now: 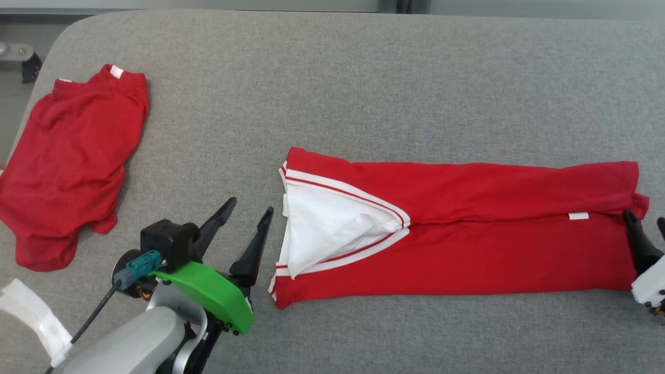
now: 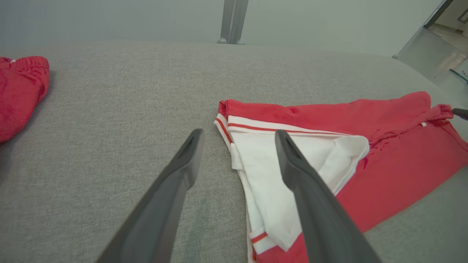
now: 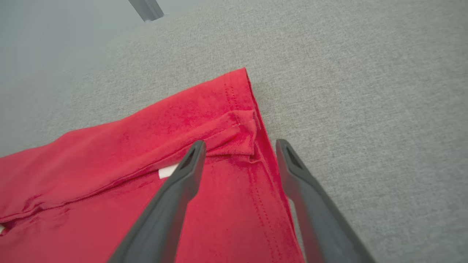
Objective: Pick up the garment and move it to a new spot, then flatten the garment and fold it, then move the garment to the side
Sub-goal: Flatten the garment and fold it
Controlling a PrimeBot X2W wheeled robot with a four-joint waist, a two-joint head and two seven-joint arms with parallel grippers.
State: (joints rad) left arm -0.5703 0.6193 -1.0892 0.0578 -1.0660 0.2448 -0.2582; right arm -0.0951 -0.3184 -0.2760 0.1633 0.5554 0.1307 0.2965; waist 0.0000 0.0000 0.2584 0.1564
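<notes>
Though illegible, small white label (image 1: 578,216) on the folded red garment (image 1: 467,249).

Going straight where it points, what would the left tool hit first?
The open left tool would probably meet the grey table beside the collar of the red shirt, or that collar itself; depth is unclear.

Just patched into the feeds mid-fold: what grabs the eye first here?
A long red folded garment with a white-striped V-neck lies across the middle and right of the grey fabric-covered surface. The left gripper stands open beside its neck end, and the right gripper stands open at its hem end. A crumpled red garment sits apart at the far left.
</notes>
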